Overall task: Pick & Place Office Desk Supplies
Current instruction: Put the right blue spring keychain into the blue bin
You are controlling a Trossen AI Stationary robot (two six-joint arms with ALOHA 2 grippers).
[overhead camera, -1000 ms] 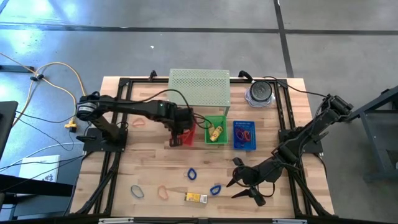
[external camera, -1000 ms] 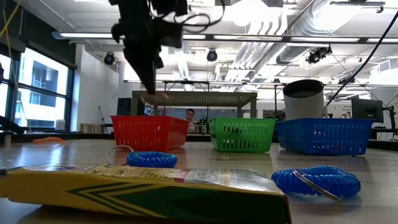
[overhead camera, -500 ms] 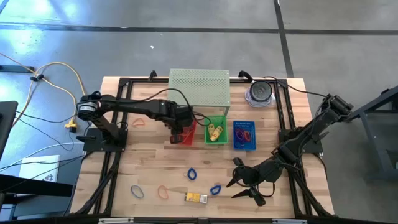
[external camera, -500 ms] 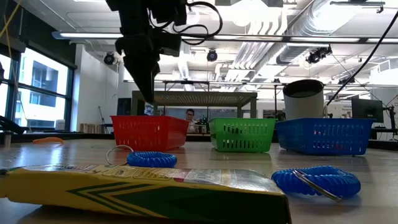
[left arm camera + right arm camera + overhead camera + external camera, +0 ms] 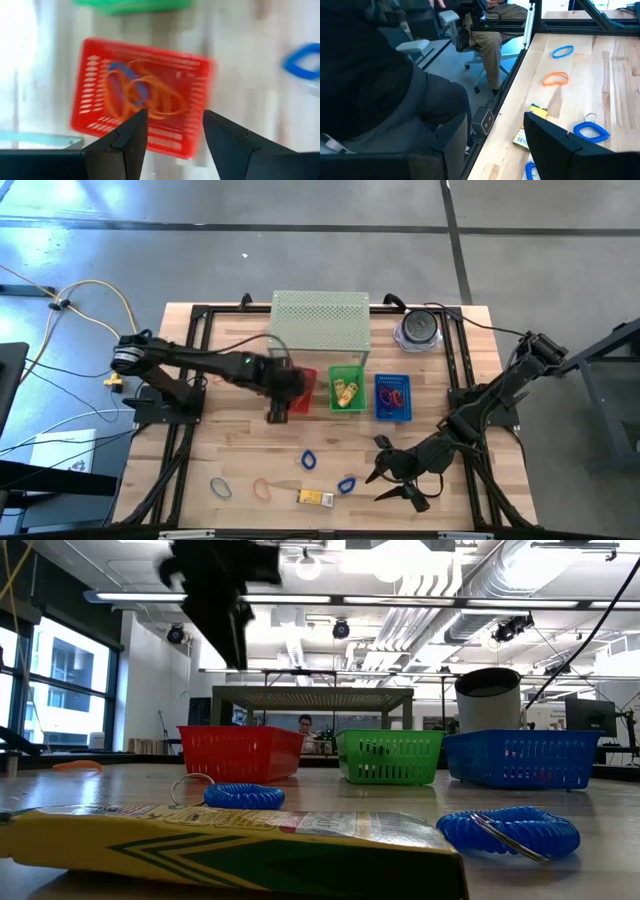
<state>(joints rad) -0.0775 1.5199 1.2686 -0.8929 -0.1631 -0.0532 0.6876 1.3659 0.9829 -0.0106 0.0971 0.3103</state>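
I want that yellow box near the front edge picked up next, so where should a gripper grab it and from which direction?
The yellow box lies flat on the table, long side running left to right. Probably best to come straight down and pinch across its narrow width, near the middle. A blue loop sits close by its right end, so stay away from that end.

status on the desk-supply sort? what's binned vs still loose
Done: orange and blue bands lie in the red basket, yellow boxes in the green basket, bands in the blue basket.

In hand: nothing; the left gripper is open and empty by the red basket. The right gripper waits near the table's front.

Left: a yellow box, several loose bands in front, and an orange band at the left.
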